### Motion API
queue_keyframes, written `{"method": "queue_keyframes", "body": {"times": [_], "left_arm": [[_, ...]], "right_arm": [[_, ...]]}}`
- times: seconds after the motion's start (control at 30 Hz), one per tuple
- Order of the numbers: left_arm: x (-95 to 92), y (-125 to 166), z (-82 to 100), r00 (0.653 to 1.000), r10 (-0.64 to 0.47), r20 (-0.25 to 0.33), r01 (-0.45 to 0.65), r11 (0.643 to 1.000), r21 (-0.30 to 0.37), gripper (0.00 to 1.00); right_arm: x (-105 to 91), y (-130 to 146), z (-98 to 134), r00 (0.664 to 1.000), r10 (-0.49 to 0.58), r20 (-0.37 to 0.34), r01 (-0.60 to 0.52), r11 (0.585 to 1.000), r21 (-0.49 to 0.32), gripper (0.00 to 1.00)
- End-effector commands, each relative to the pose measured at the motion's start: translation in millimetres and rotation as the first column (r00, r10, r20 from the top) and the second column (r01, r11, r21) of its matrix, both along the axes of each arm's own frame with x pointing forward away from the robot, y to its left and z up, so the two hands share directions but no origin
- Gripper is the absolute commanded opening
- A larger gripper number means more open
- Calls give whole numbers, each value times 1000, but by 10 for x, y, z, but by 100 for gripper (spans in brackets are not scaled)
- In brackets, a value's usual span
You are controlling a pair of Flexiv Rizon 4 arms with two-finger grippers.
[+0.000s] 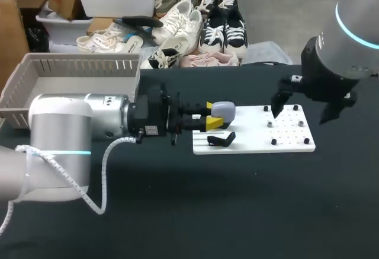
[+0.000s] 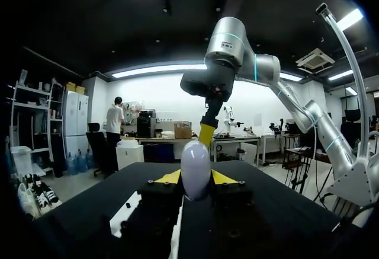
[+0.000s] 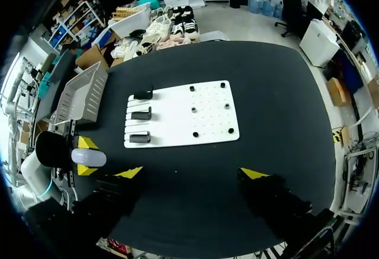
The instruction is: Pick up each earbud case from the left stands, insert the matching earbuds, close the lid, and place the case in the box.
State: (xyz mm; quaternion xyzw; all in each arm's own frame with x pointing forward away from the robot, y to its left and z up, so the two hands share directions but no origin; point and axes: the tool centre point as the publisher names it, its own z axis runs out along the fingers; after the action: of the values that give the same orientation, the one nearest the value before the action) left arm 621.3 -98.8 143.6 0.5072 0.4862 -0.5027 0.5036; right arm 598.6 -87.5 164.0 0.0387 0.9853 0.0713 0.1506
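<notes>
1. Earbud case (image 1: 223, 111) (image 2: 196, 169) (image 3: 89, 157), pale grey and rounded, is gripped from 2 sides by the yellow tips of the left gripper (image 1: 214, 114) (image 2: 196, 179), near the left end of the white board (image 1: 254, 143).
2. 3 black stands (image 3: 141, 115) are lined along that end of the board.
3. The right gripper (image 3: 191, 173) is held high above the black table (image 1: 237, 200), fingers spread wide.
4. A grey slatted basket (image 1: 77, 72) is set at the table's far left, well apart from the board.

A robotics lab: the left arm (image 1: 65, 134) at the frame's lower left and the right arm (image 1: 349, 34) at upper right flank a black surface (image 1: 237, 211) bearing a white drilled fixture plate (image 1: 290, 143) mid-frame and a slatted basket (image 1: 35, 87) upper left.
</notes>
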Motion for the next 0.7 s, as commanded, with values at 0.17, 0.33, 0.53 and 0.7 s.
{"method": "queue_keyframes", "body": {"times": [0.17,0.33,0.53,0.7], "left_arm": [[-46,605,182,933,360,6,-360,932,36,0],[76,894,210,873,487,12,-488,873,26,0],[260,1134,222,810,587,19,-587,809,12,0],[412,1390,222,757,653,20,-654,757,19,0]], "right_arm": [[-25,-14,-10,1000,-4,20,4,1000,1,100],[-25,-14,-10,1000,-4,20,4,1000,1,100],[-25,-14,-10,1000,-4,20,4,1000,1,100],[-25,-14,-10,1000,-4,20,4,1000,1,100]]}}
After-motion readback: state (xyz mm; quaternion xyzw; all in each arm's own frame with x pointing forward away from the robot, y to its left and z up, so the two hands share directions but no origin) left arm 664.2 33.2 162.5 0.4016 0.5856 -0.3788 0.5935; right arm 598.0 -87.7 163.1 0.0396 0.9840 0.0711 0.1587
